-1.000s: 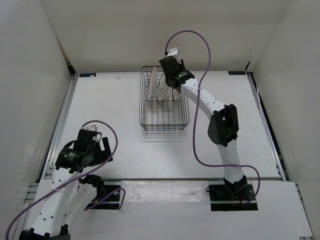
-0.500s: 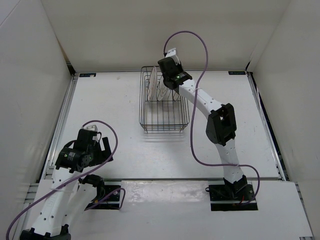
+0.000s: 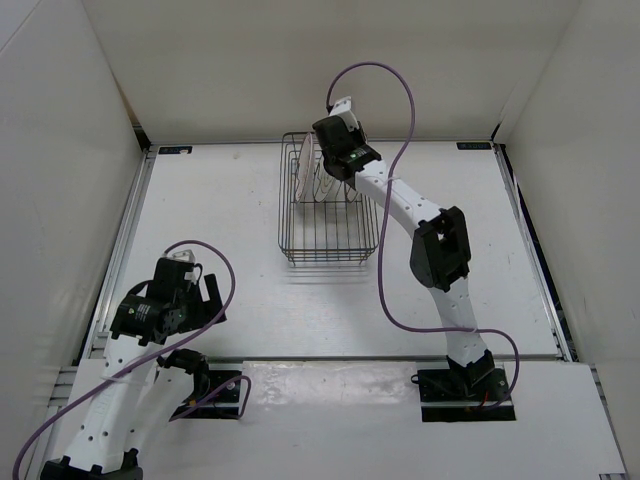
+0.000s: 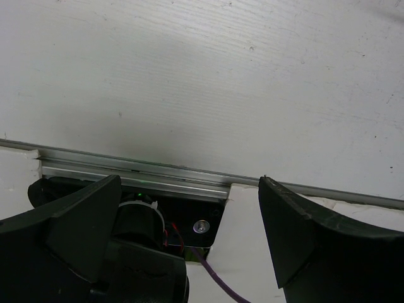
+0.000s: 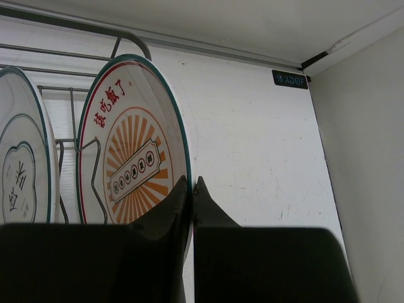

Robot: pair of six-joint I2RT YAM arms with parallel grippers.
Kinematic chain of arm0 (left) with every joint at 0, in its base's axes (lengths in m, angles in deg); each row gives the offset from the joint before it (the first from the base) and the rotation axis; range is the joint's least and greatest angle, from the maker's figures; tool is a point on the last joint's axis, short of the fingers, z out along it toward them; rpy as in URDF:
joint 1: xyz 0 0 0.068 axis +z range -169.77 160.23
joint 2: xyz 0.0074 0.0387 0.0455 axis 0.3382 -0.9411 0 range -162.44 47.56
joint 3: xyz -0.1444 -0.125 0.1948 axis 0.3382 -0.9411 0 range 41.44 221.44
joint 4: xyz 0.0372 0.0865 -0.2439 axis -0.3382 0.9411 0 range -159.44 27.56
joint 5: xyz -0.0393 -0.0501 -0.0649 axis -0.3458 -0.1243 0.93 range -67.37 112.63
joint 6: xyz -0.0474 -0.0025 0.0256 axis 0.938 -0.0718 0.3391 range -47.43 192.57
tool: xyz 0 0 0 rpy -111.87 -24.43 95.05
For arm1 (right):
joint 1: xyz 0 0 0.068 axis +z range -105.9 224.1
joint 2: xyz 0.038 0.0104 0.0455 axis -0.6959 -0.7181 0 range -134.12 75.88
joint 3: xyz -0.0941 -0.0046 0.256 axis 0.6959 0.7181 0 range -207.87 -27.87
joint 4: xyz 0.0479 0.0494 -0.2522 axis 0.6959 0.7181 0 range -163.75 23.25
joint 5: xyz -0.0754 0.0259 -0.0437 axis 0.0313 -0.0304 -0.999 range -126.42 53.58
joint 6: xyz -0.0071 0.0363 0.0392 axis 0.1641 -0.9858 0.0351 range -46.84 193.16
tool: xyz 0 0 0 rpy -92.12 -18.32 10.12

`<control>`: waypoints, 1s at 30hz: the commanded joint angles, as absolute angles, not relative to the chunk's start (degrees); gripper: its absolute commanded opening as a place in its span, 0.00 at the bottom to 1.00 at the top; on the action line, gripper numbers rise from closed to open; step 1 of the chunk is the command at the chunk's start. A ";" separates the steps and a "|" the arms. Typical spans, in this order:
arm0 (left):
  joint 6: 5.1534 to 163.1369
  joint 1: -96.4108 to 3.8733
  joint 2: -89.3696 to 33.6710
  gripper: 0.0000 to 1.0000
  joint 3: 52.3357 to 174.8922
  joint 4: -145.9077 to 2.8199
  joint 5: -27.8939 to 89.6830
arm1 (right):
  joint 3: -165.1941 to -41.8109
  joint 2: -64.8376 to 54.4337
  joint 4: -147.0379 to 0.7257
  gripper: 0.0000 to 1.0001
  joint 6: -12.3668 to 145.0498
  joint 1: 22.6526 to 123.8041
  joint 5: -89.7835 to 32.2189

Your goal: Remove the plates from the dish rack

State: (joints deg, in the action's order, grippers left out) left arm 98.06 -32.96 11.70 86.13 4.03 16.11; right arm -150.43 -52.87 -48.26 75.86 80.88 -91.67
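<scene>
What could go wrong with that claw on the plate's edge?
The right gripper pinches the orange plate only by its thin rim, so it might slip or swing when lifted. The grey-motif plate stands close beside it and could get knocked. Rising, the held plate may catch the dish rack wires.

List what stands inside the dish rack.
Upright in the dish rack: an orange sunburst plate, its rim pinched by the right gripper, a grey-motif plate beside it, and another plate further left. The rack floor shows in front of them.

White table [image 3: 210,230] carries 2 black labels [image 3: 174,150] at its far corners.
</scene>
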 commanded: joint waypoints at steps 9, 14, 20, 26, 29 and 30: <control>97.88 -32.52 11.96 1.00 86.27 3.51 17.36 | -154.34 -49.19 -54.94 0.00 81.83 82.15 -97.41; 97.97 -32.51 11.96 1.00 86.09 3.42 17.36 | -154.34 -46.30 -63.72 0.00 88.80 83.47 -98.39; 97.97 -32.51 12.05 1.00 86.09 3.51 17.36 | -155.13 -43.13 -67.60 0.00 91.78 83.30 -100.75; 97.97 -32.43 11.79 1.00 85.83 3.25 17.62 | -152.51 -34.53 -68.56 0.00 92.67 83.13 -104.62; 98.40 -32.60 12.22 1.00 85.31 2.90 18.32 | -144.34 -24.78 -58.54 0.00 81.16 81.38 -102.89; 98.41 -32.51 12.05 1.00 84.95 2.72 19.02 | -140.58 -22.41 -56.63 0.00 77.93 80.24 -101.48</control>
